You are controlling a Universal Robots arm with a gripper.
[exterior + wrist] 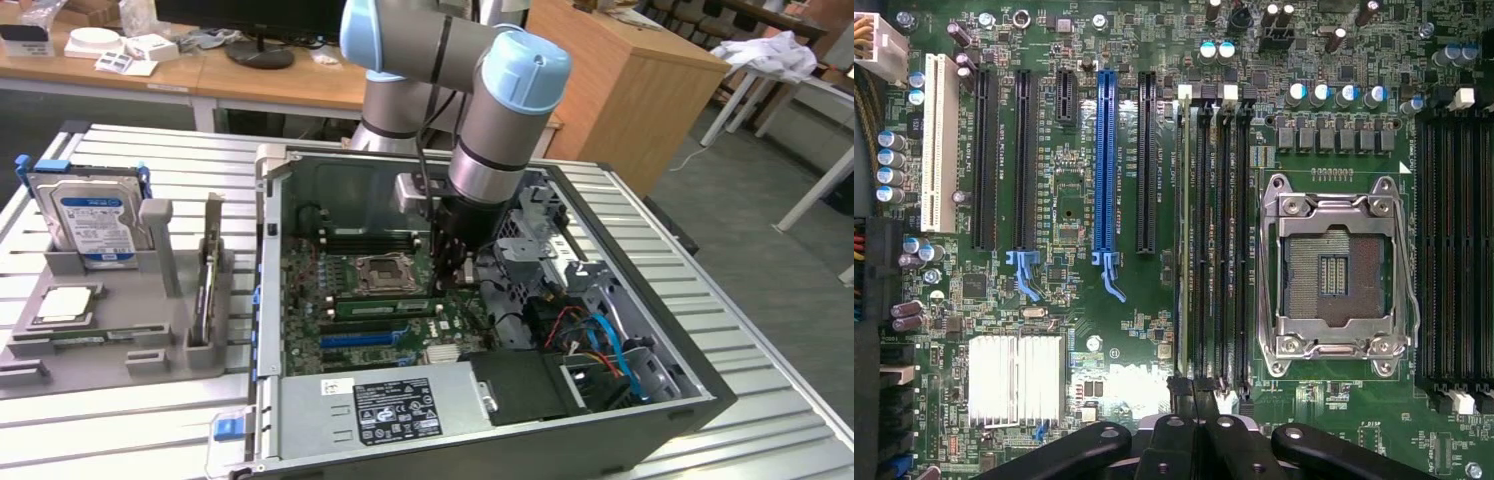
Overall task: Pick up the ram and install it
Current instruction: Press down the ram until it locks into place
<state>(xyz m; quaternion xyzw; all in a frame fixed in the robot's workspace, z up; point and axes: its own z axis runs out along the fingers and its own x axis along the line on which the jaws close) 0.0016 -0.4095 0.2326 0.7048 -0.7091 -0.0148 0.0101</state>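
The ram is a thin green stick standing on edge in the outermost of the black memory slots beside the CPU socket. In the exterior view the ram sits low on the motherboard inside the open computer case. My gripper reaches straight down into the case at the end of the stick toward the exterior view's right. Seen from the wrist, the gripper has its fingertips together right over that end of the ram. Whether they touch it I cannot tell.
A blue-labelled hard drive stands in a grey holder outside the case at the exterior view's left. Inside the case are the power supply, blue and orange cables, a blue expansion slot and a silver heatsink.
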